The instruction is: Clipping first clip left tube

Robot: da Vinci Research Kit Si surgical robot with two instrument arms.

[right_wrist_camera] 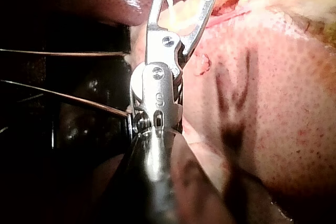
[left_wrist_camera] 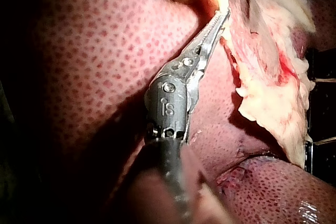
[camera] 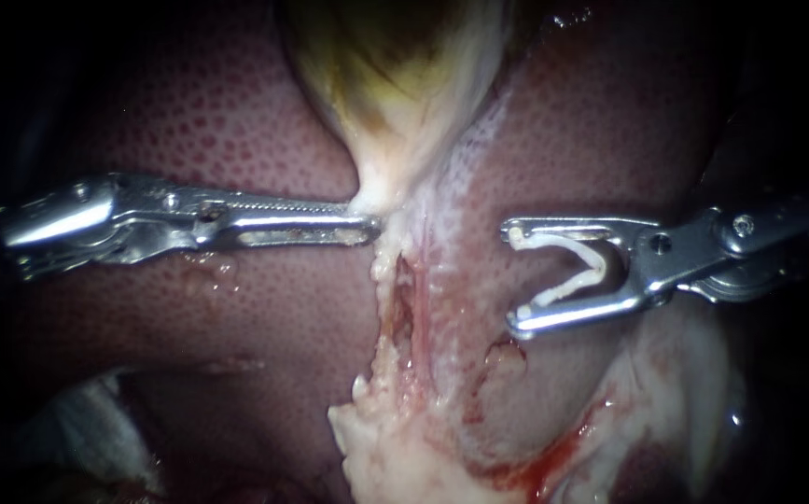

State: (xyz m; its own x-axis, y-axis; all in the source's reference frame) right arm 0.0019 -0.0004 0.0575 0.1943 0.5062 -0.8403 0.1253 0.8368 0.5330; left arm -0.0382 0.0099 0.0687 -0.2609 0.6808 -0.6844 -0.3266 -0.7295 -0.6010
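The approach is judged in hand: the gallbladder [camera: 395, 84] is held at its neck by the left instrument [camera: 371, 227], claw clenched, while an open clip [camera: 563, 289] is grasped in the claw of the right instrument [camera: 513, 276], right of the pale tube [camera: 383, 289] at frame centre, around which it must next be slid.

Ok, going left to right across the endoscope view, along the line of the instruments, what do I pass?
In order: left instrument → gallbladder, where it narrows at that instrument's tip → pale raw strip of tissue → right instrument, carrying a clip.
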